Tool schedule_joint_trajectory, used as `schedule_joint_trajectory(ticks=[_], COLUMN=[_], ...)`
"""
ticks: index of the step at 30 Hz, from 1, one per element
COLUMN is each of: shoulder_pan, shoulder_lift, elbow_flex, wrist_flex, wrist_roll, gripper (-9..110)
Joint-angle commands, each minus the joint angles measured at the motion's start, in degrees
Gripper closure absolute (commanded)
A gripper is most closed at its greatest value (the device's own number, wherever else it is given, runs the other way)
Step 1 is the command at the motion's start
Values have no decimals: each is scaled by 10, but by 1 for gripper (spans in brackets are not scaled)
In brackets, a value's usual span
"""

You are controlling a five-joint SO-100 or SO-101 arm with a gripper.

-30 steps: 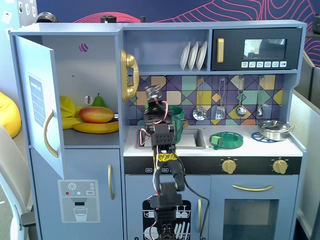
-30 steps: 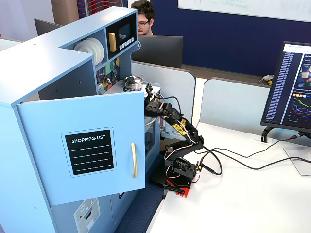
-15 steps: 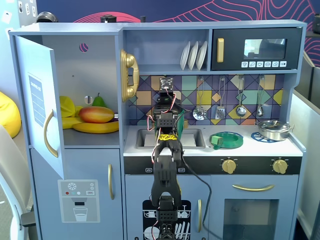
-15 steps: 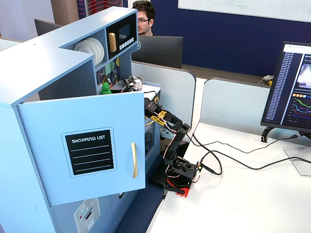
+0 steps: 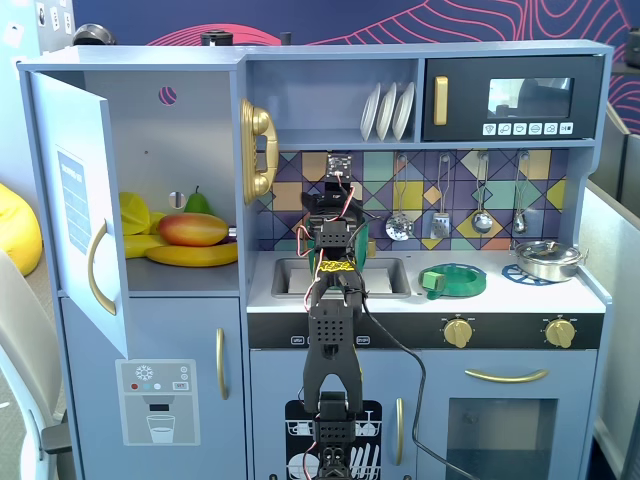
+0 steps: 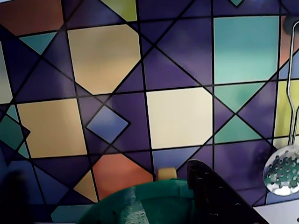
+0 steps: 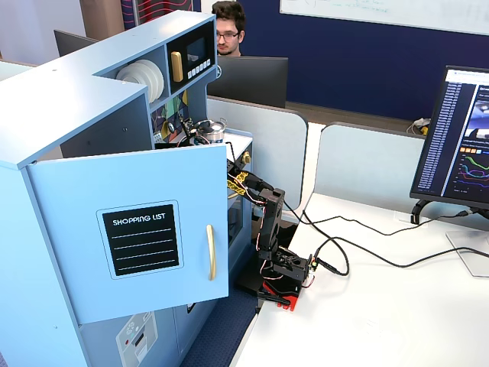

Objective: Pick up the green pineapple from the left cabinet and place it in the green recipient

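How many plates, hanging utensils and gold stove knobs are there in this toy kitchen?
White plates: 3
Hanging utensils: 4
Gold stove knobs: 2
Total: 9

The green recipient [image 6: 140, 205] looks smooth glossy plastic, the skimmer [image 6: 281, 170] shiny metal (perforated), the left cabinet [image 5: 80, 190] matt painted.

Left cabinet [image 5: 150, 130] door open; green recipient [image 6: 154, 205] rim under tiled backsplash.
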Motion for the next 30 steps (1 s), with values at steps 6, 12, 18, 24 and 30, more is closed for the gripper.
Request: schedule_joint_trajectory(ticks=[6,12,18,24,30], shoulder_pan=[-14,-20,0,7,-14], shoulder_lift=[144,437,652,758,816], elbow_flex=[110,386,596,757,868], wrist_flex=[-21,77,207,302,397], wrist_roll=[2,21,28,51,119], gripper=[55,57,58,61,64])
